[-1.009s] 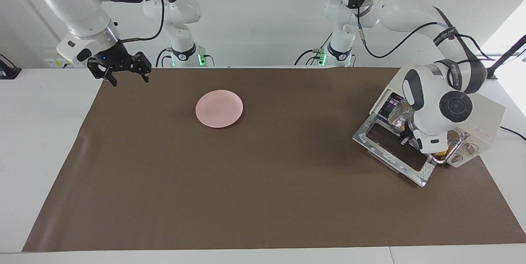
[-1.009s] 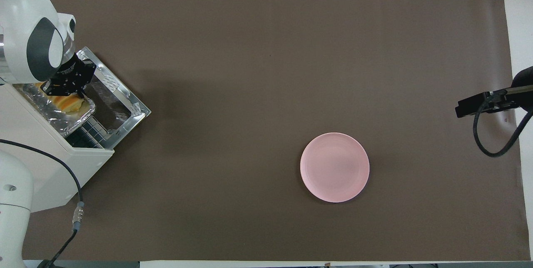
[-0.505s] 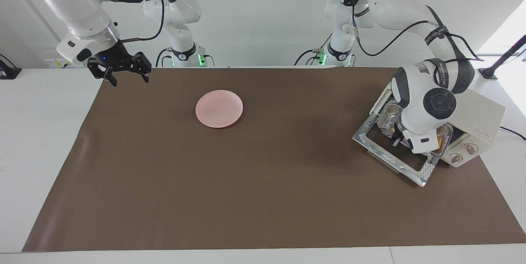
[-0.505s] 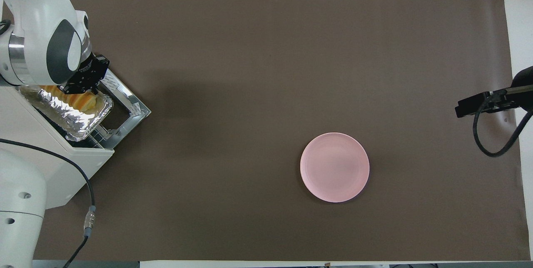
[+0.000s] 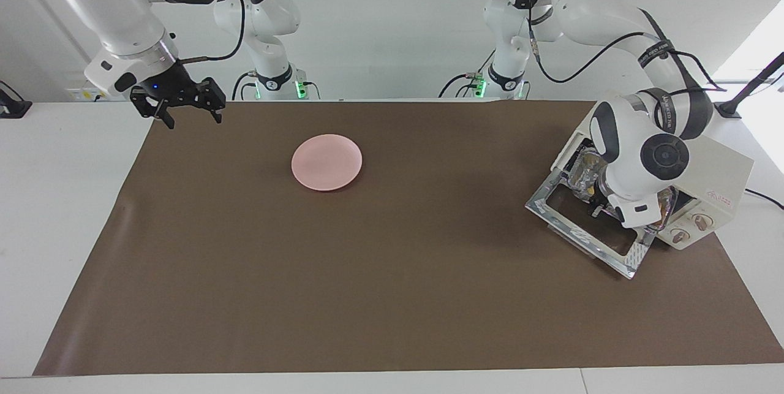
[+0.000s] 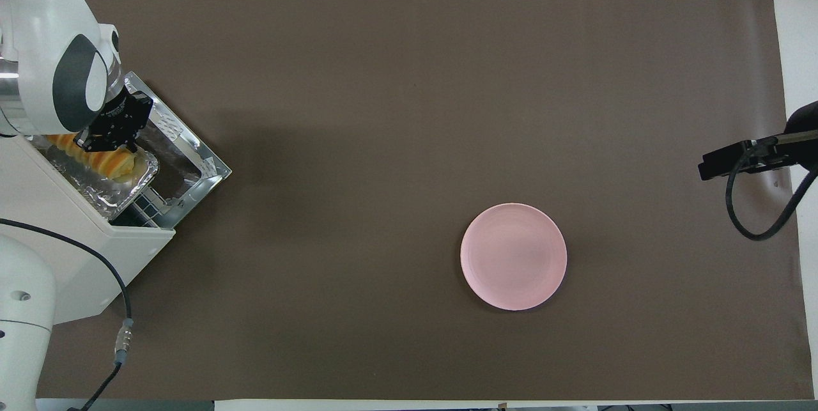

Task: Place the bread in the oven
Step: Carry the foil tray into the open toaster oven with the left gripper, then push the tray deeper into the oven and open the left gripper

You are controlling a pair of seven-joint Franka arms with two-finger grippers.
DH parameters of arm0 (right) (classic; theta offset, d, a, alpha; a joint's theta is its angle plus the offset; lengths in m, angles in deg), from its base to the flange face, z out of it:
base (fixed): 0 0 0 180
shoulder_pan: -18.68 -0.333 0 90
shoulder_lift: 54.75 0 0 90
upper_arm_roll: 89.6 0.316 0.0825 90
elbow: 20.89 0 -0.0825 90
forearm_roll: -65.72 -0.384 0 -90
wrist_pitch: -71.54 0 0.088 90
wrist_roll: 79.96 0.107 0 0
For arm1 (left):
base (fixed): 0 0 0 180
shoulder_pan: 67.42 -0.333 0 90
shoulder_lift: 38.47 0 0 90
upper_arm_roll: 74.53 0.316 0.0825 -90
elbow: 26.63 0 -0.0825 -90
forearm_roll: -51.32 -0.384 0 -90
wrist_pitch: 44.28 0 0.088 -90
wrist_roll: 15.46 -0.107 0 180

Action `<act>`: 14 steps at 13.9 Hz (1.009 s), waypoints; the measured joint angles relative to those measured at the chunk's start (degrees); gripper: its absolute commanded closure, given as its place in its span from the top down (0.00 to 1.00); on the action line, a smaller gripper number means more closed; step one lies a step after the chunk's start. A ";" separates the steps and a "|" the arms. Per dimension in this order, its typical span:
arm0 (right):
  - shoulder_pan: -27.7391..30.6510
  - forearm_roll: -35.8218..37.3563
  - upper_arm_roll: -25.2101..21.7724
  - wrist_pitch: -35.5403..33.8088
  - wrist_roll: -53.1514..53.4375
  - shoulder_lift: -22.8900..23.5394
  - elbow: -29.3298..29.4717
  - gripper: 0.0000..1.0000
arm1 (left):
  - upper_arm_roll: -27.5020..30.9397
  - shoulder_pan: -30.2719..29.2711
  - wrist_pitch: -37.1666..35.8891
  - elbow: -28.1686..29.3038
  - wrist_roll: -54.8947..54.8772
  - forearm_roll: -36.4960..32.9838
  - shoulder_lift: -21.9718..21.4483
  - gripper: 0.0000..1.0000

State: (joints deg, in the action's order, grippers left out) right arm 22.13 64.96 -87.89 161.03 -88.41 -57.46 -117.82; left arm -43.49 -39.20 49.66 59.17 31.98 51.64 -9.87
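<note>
The left gripper (image 6: pixel 105 136) is visible in the overhead view – fingers shut. The bread (image 6: pixel 105 158) beneath the jaws shows only in part; in the facing view it is almost wholly hidden. The oven (image 6: pixel 77 257) interior is obscured.

Two robot arms work at one table covered by a single brown mat (image 5: pixel 392 296), each arm ending in one gripper: the left gripper (image 6: pixel 110 136) and the right gripper (image 5: pixel 184 109). One oven (image 5: pixel 723 179) with two round knobs (image 5: pixel 699 220) holds one foil tray (image 6: pixel 96 184) carrying one bread (image 6: pixel 112 163). One pink plate (image 5: pixel 326 162) sits on the mat.
</note>
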 measured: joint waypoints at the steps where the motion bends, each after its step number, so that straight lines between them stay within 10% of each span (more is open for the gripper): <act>1: 0.00 0.00 0.00 0.00 0.00 0.00 0.00 1.00 | 0.02 -0.73 0.00 0.02 -0.43 0.00 -0.04 0.00; 14: -0.02 0.00 0.03 -1.93 0.00 -0.03 0.00 1.00 | 0.70 -1.46 -3.14 0.80 -0.82 -0.02 -0.79 0.00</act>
State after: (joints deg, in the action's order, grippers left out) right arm 22.11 64.96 -87.86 159.10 -88.41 -57.48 -117.82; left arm -42.79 -40.66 46.53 59.96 31.16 51.62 -10.66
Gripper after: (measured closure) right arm 0.000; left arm 0.982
